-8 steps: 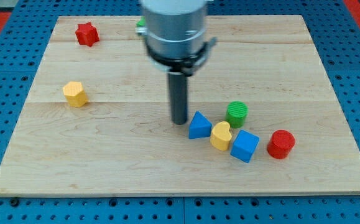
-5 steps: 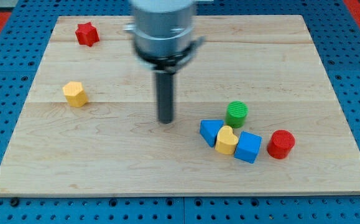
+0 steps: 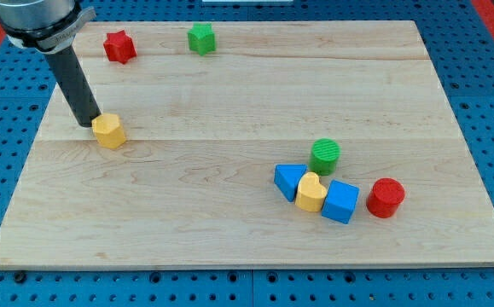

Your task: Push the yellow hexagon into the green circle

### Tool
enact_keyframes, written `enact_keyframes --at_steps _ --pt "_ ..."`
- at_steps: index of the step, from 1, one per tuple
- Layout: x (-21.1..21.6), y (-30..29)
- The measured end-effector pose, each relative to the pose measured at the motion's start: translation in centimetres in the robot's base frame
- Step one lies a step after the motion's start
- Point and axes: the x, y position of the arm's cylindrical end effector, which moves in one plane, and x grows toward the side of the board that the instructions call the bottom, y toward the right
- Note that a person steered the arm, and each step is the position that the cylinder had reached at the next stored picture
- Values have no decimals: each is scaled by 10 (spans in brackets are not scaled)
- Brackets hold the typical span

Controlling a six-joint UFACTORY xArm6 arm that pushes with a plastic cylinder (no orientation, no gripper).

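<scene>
The yellow hexagon (image 3: 109, 131) lies on the wooden board at the view's left. My tip (image 3: 85, 124) is right against its upper-left side, touching or nearly touching it. The green circle (image 3: 324, 157) stands at the view's right of centre, far to the right of the hexagon. It touches a cluster of blocks just below it.
Below the green circle sit a blue triangle (image 3: 289, 180), a yellow heart (image 3: 310, 192) and a blue cube (image 3: 341, 201), with a red cylinder (image 3: 386, 197) to their right. A red star (image 3: 119, 46) and a green star (image 3: 200, 38) lie near the view's top.
My tip moved from the board's middle far left to the yellow hexagon, which shifted slightly right and down. Earlier it pushed the blue triangle and yellow heart right. The green star is now uncovered.
</scene>
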Motion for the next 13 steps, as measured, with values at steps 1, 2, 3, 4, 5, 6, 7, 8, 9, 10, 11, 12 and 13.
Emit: enact_keyframes --at_steps 1,2,3,4,5,6,7,8,9,10,11,12,13 --pt "14 2" --pt "21 34" --pt "18 107" --pt "19 111" --pt "40 89" --pt "45 136" --pt "45 201" --pt "45 251" --pt "45 262" --pt "46 280" --pt "44 284" --pt "35 190" --pt "35 97"
